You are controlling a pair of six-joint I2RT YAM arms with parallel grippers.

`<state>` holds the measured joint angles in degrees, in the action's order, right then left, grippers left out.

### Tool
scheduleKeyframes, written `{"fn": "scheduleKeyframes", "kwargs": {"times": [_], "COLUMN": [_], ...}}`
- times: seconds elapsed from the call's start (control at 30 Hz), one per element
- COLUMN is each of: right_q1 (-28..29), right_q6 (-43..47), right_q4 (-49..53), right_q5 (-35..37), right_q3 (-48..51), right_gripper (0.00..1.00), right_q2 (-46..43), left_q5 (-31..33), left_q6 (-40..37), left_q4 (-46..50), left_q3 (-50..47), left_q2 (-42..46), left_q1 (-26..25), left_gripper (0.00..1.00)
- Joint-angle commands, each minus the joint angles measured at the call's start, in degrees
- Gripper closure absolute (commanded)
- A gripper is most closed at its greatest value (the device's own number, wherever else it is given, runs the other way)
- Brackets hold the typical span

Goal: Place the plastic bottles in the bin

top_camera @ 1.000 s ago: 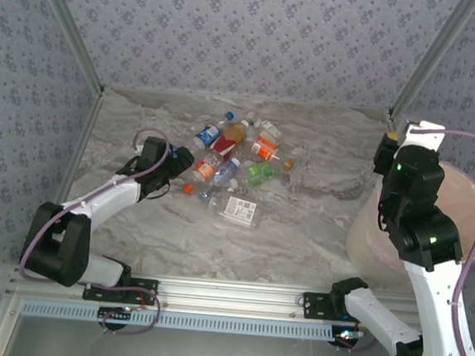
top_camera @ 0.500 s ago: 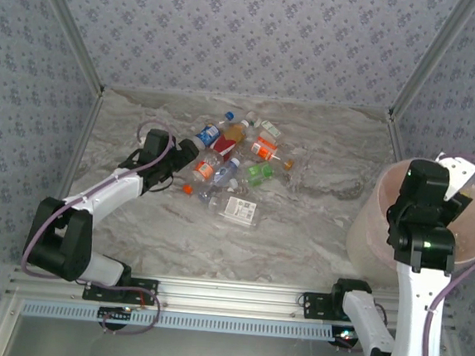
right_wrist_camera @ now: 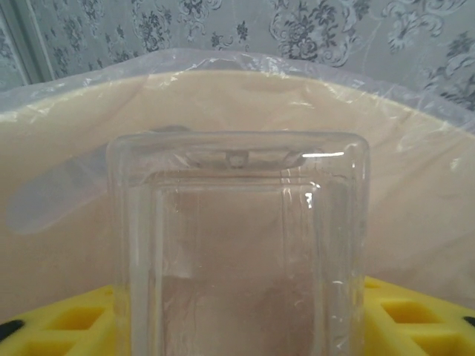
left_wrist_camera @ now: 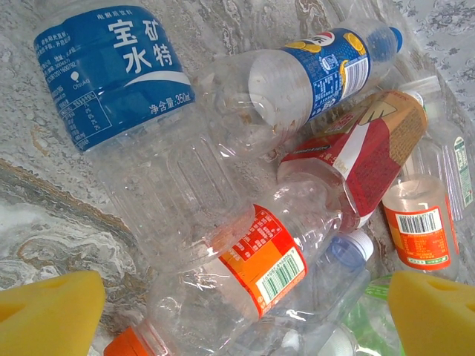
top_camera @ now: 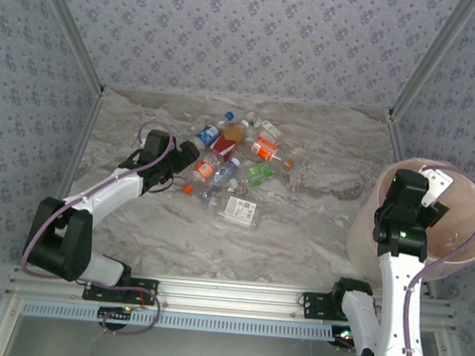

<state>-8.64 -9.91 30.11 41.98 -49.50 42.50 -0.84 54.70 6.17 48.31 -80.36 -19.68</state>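
The right jaws stand on both sides of a clear bottle [right_wrist_camera: 237, 245], above the open bin [right_wrist_camera: 67, 133], but whether they press it cannot be told; the bin opens right beneath them. The left jaws are wide apart just over the pile of bottles [top_camera: 235, 157] on the surface [top_camera: 325, 227], so this arm is the nearer one. Between its pads [left_wrist_camera: 44, 311] lies an orange-label bottle [left_wrist_camera: 256, 271], its long axis slanting across the gap.
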Motion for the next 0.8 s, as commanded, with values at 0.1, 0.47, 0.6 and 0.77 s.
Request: {"fn": "scheduleKeyframes", "kwargs": {"times": [0.1, 0.47, 0.6, 0.77], "right_q1": [-0.5, -0.3, 0.1, 0.2], "right_q6": [-3.4, -5.9, -8.3, -12.3], "right_q4": [-3.1, -0.3, 1.7, -0.1], "right_q5": [-3.8, -4.7, -8.2, -22.1], "right_q3": [0.2, -1.5, -5.0, -7.4], "right_gripper": [0.24, 0.14, 0.14, 0.13], "right_q2": [-0.1, -1.8, -4.2, -7.8], "left_q5": [0.1, 1.3, 2.6, 2.9], "left_q6": [-2.0, -4.0, -6.3, -9.8], "left_q4": [2.2, 3.6, 5.3, 8.2], "left_q3": [0.5, 1.5, 2.8, 5.7], "left_q2": [1.2, 1.6, 1.7, 0.9], "left_q1": [-0.4, -0.4, -0.4, 0.2], "left_gripper": [0.02, 0.02, 0.02, 0.02]}}
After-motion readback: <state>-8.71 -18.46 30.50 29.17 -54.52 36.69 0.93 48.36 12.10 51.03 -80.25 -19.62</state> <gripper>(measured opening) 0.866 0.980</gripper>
